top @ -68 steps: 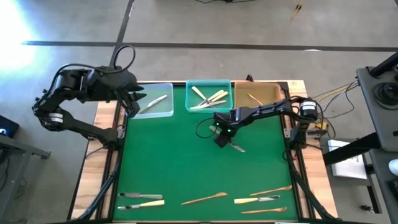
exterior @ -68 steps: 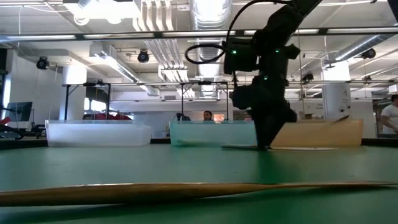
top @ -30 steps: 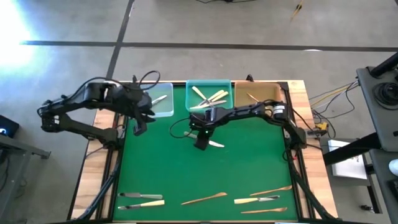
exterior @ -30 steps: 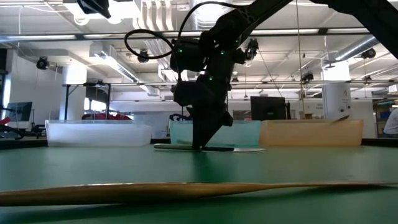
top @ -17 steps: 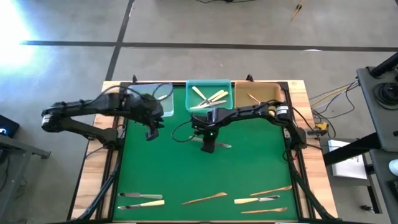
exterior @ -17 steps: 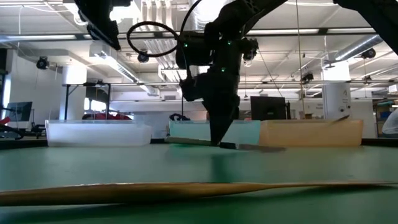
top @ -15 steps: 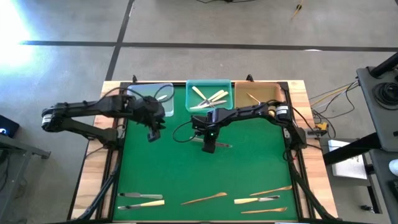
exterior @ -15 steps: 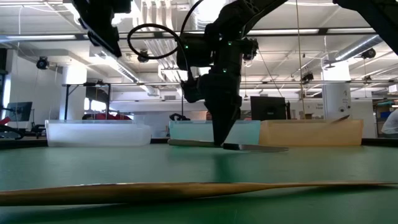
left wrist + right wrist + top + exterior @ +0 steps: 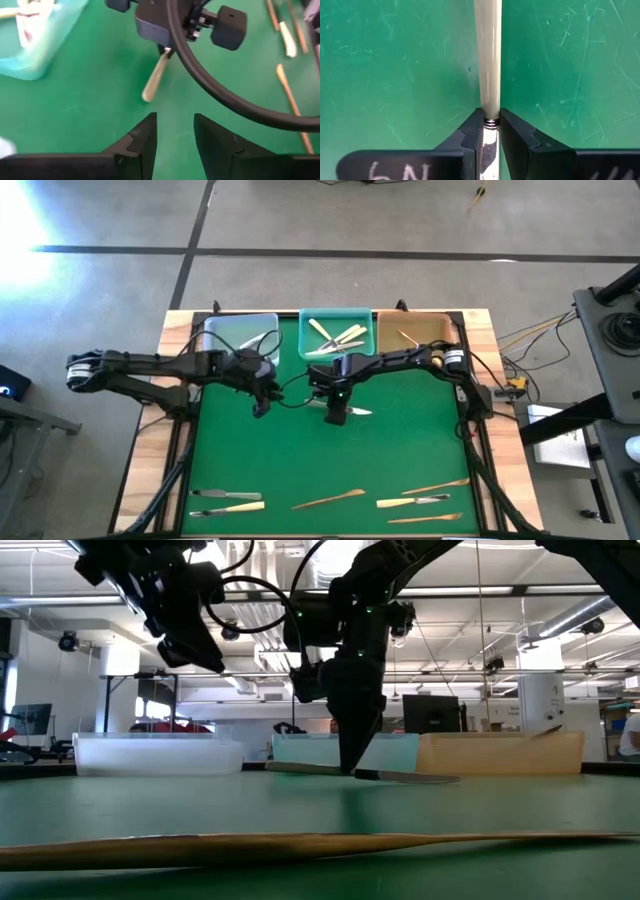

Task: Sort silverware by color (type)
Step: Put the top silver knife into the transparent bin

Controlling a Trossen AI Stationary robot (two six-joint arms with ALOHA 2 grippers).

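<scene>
Green mat (image 9: 300,450): our landmark; all places below are told from it.
Right gripper (image 9: 337,412): we see it at the mat's middle, just in front of the teal tray, fingers clamped on a knife at the junction of handle and blade; half a second ago it stood in the same spot, no shift.
Knife (image 9: 487,55): cream handle, silver blade, held low over the mat, lying nearly level in the low view (image 9: 370,774); a second ago it was a little further toward the mat's left, and 2.3 s ago further right.
Left gripper (image 9: 261,406): we find it over the mat's far-left part, raised above the surface, fingers (image 9: 142,140) apart with nothing between them; it has come inward from the clear tray's edge toward the right gripper.
Clear tray (image 9: 215,326): at the mat's far-left edge, one utensil inside, still partly covered by the left arm.
Teal tray (image 9: 306,316): at the mat's far middle edge, cream utensils in it, unchanged.
Brown tray (image 9: 440,328): at the mat's far-right edge, one wooden piece, unchanged.
Remaining silverware (image 9: 330,500): in a row along the mat's near edge, unchanged.
</scene>
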